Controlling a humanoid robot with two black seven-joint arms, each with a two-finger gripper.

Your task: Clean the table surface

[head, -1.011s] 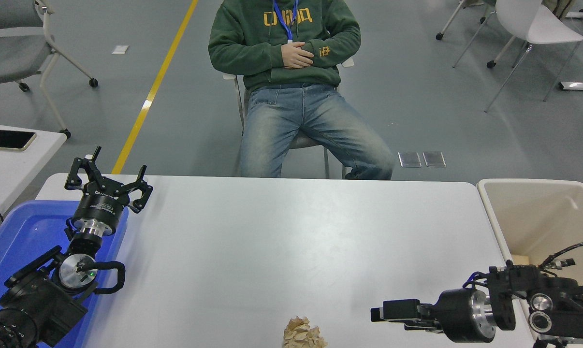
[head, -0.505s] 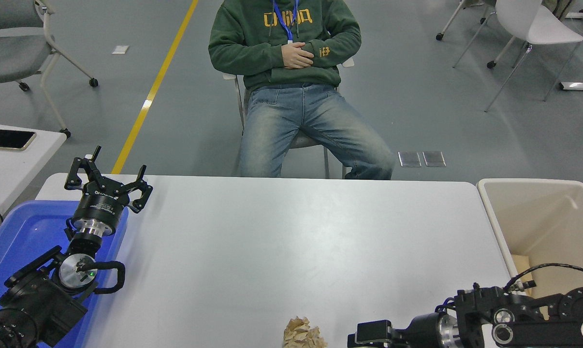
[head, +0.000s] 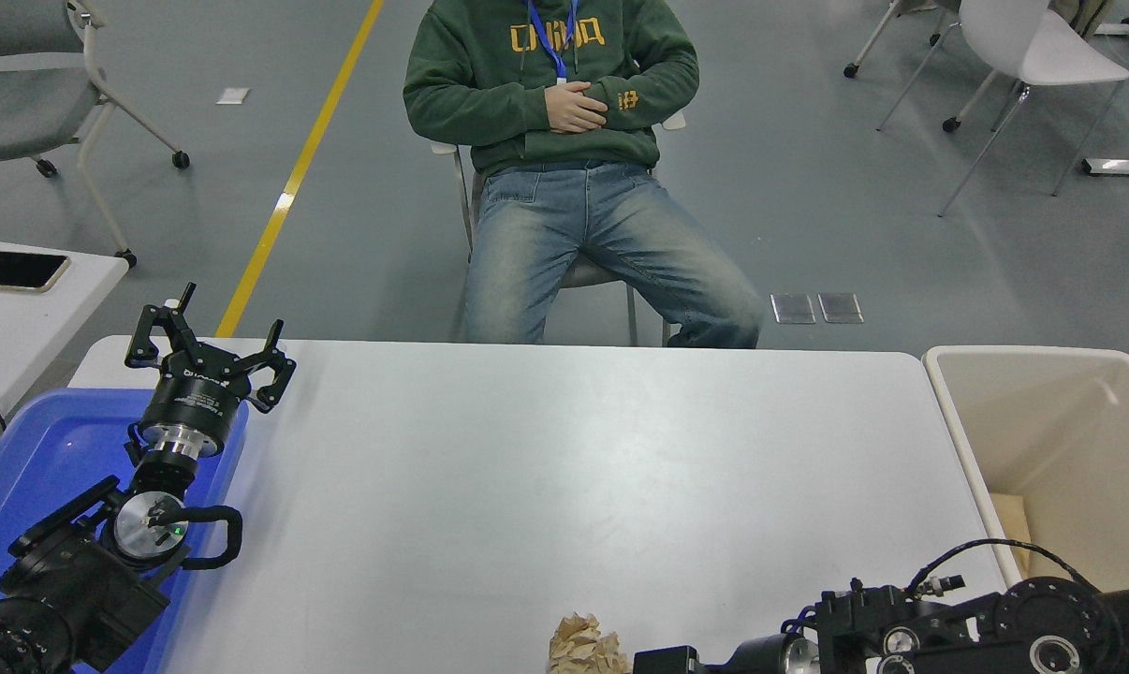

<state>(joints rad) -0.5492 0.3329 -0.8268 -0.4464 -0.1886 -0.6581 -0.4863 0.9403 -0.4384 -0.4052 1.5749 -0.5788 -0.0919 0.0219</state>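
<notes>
Your right end effector (head: 663, 660) sits low just beside the paper wad (head: 585, 646) at the worktop (head: 564, 468) near edge (its opening can't be told), presumably lining up a grab; left end effector (head: 211, 351) rests spread wide.

We see the right gripper (head: 653, 661) and the crumpled paper ball (head: 584, 646) cut off by the bottom edge; whether its jaws are parted we cannot tell.

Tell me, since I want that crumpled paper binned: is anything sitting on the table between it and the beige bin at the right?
Nothing visible does. The crumpled paper lies at the near edge of the table surface; the right gripper is right beside it. Only that arm stretches toward the beige bin.
</notes>
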